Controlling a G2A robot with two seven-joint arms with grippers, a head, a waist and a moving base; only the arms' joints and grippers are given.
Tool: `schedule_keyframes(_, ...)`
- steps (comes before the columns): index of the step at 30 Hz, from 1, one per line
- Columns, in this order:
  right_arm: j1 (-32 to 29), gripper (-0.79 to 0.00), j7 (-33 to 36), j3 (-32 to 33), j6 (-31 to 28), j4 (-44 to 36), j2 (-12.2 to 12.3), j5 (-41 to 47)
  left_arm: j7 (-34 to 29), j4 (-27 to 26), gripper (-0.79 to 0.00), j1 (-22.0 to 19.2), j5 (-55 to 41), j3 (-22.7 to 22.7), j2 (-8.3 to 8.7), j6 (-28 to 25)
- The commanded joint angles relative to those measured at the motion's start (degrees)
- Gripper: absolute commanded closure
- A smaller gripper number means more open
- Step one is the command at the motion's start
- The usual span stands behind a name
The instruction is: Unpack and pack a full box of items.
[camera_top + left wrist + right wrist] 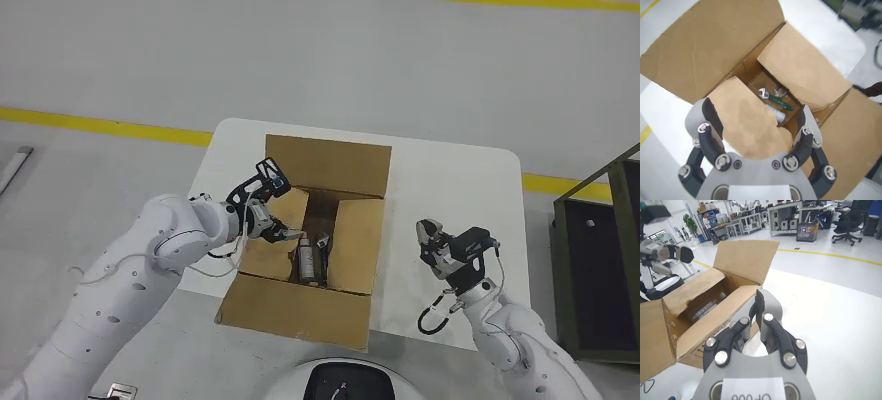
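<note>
The top view looks down from overhead onto the table (450, 190) and the open box (330, 165). The left wrist view looks into the box from close above; the right wrist view faces it low, from just beside it. All three views share the box.

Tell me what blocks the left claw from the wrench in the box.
A cardboard flap, leaning inward, lies between the open left claw and the wrench; only a gap beyond its edge is clear.
</note>
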Motion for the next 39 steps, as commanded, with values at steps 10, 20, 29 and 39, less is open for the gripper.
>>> schedule_keyframes(10, -1.1, 0.000, -1.1, 0.5, -0.6, -0.2, -0.6, 0.0, -0.3, -1.2, -0.785, -0.2, -1.0, 2.7, -0.85, 1.9)
schedule_keyframes(20, -1.8, 0.000, -0.9, 1.5, -2.7, 0.7, -1.0, -0.7, -1.0, -2.4, -0.785, 0.5, 3.3, 3.9, -0.99, 3.1)
schedule_keyframes(29, -2.0, 0.000, -0.4, 2.9, -3.7, 1.3, -1.2, -0.8, -6.5, -4.3, -0.785, -0.9, 12.3, 11.9, -4.19, 14.2)
schedule_keyframes(39, -1.5, 0.000, -0.3, 2.9, -3.8, 1.2, -1.8, -0.8, -15.6, 2.2, -0.785, -5.1, 21.6, 20.5, -9.66, 27.1)
